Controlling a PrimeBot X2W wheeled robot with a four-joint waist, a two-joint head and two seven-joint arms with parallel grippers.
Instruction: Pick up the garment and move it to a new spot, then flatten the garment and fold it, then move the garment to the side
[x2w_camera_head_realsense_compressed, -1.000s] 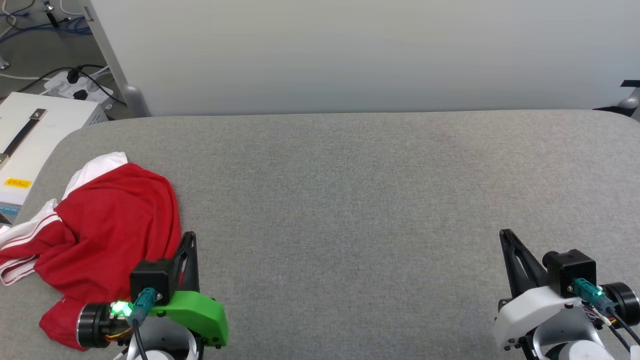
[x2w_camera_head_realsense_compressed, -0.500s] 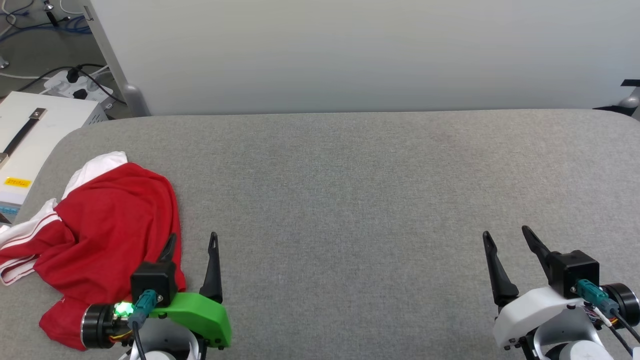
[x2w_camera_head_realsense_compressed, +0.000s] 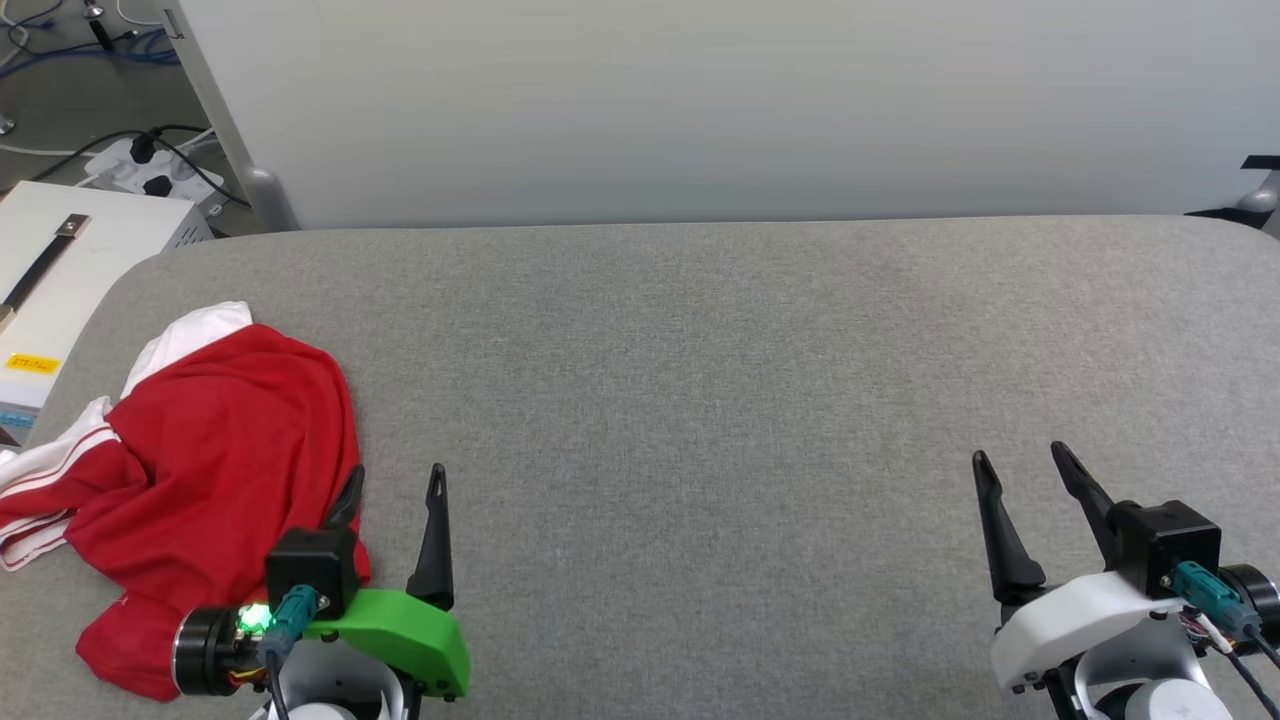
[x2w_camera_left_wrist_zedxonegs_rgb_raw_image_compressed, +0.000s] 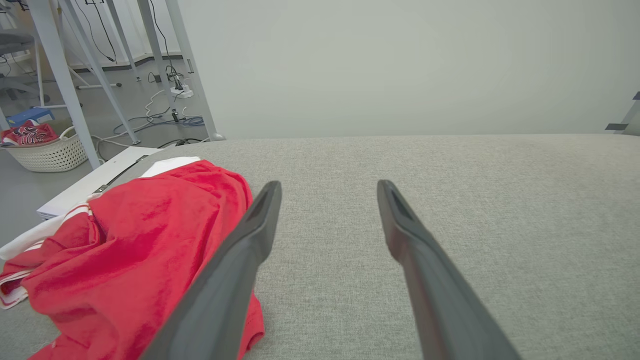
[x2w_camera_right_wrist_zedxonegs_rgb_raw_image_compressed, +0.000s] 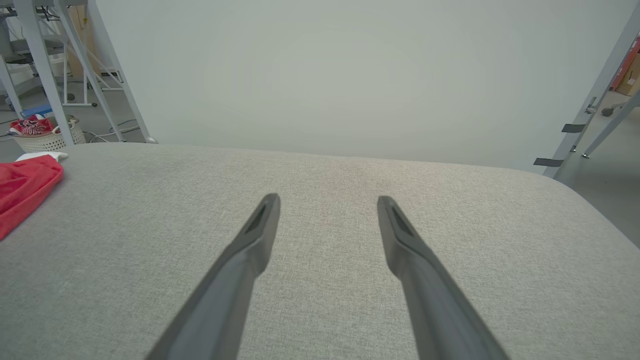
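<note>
A crumpled red garment (x2w_camera_head_realsense_compressed: 210, 450) with white, red-striped sleeves lies heaped at the left end of a grey fabric-covered table (x2w_camera_head_realsense_compressed: 700, 400), its white sleeve trim spilling toward the table's left edge. The left tool (x2w_camera_head_realsense_compressed: 396, 470), on a green mount, sits at the garment's near right corner, its two dark fingers spread apart and holding nothing. In the head view one finger overlaps the shirt's red edge while the other stands over bare table; whether the finger touches the cloth cannot be told. In the left wrist view the garment (x2w_camera_left_wrist_zedxonegs_rgb_raw_image_compressed: 140, 250) bunches beside and behind that finger. The right tool (x2w_camera_head_realsense_compressed: 1019, 452), on a white mount, rests well apart at the table's right end, fingers likewise released and empty above bare fabric. The right wrist view catches a corner of the garment (x2w_camera_right_wrist_zedxonegs_rgb_raw_image_compressed: 22, 190) at far left. A white box (x2w_camera_head_realsense_compressed: 60, 270) and a power strip (x2w_camera_head_realsense_compressed: 150, 170) sit on the floor beyond the table's left corner, a pale panel (x2w_camera_head_realsense_compressed: 700, 100) rising behind
</note>
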